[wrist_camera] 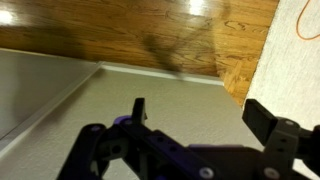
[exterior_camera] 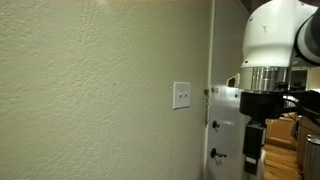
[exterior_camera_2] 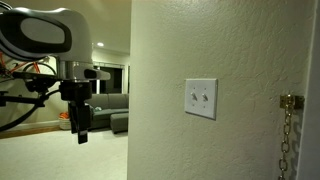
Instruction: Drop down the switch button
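Note:
A white double switch plate is fixed on the textured cream wall; it also shows in an exterior view with two small toggles. My gripper hangs pointing down, well off the wall, to the right of the plate here and far left of it in an exterior view. In the wrist view the two black fingers are spread apart with nothing between them, over the cream wall. The switch is out of the wrist view.
A door edge with a chain latch is right of the plate. A white door with latch and handle stands beside my arm. A grey sofa stands behind. Wood floor borders the carpet.

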`<control>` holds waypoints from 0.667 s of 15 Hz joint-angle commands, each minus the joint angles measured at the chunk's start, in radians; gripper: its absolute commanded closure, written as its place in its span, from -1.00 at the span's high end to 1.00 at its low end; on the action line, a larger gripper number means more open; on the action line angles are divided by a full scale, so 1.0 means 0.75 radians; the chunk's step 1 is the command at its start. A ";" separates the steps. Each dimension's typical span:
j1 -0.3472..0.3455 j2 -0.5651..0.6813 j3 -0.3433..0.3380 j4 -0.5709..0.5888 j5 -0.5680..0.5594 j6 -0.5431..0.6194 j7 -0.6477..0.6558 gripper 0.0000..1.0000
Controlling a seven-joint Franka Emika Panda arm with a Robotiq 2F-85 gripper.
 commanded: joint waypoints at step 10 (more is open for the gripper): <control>-0.059 0.217 -0.073 0.175 -0.025 0.133 -0.153 1.00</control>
